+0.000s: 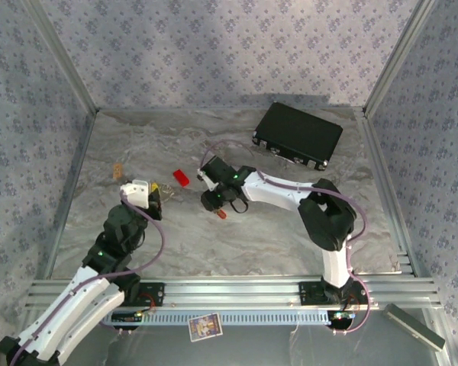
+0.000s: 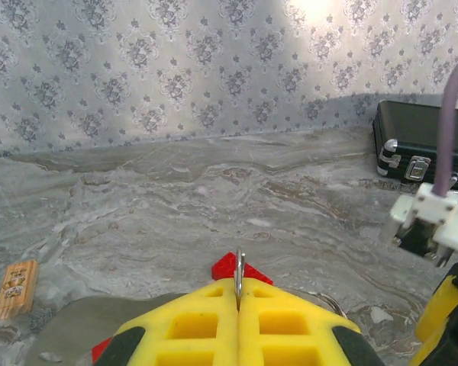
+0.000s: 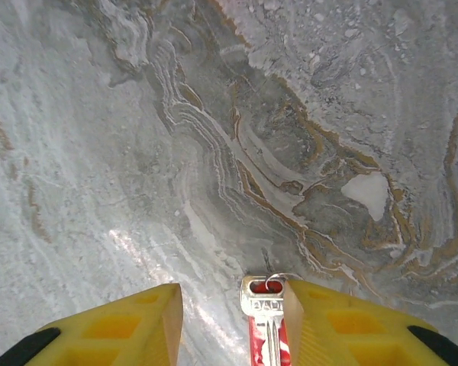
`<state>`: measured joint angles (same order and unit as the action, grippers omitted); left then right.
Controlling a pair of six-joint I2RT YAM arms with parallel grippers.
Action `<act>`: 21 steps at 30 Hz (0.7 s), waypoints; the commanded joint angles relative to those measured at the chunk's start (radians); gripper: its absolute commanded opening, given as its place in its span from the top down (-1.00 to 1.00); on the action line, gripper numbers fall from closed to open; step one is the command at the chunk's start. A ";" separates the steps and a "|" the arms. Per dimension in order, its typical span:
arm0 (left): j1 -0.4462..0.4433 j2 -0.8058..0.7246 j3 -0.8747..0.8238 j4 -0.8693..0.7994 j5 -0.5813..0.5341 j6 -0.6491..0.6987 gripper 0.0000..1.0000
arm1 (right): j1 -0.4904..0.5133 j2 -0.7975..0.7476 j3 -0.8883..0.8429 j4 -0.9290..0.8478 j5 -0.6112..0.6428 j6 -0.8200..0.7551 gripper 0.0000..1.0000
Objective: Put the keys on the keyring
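Keyring (image 2: 240, 273) is pinched upright in the pressed-together left gripper (image 2: 239, 296), probably to be kept steady for threading. One red key (image 3: 266, 311) is seen below the spread right gripper (image 3: 230, 293), touching neither finger, not clamped.

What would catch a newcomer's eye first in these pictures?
The left end effector is shut on the thin edge of a keyring, while the right end effector stands open above a small red and silver key. In the overhead view, a black case lies at the far right of the marbled table.
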<state>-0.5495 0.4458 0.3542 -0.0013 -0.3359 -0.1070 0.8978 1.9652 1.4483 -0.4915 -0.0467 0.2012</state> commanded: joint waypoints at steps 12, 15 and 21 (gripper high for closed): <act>0.010 0.014 0.035 0.010 0.032 -0.015 1.00 | 0.024 0.110 0.087 -0.155 0.130 0.020 0.21; 0.010 0.023 0.039 0.014 0.046 -0.013 1.00 | 0.024 0.115 0.086 -0.161 0.129 0.021 0.21; 0.010 0.040 0.046 0.025 0.078 -0.007 1.00 | 0.023 0.097 0.056 -0.186 0.142 0.028 0.26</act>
<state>-0.5430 0.4820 0.3546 -0.0261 -0.2920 -0.1173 0.9146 2.0636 1.5078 -0.6235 0.0662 0.2066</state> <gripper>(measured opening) 0.046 0.371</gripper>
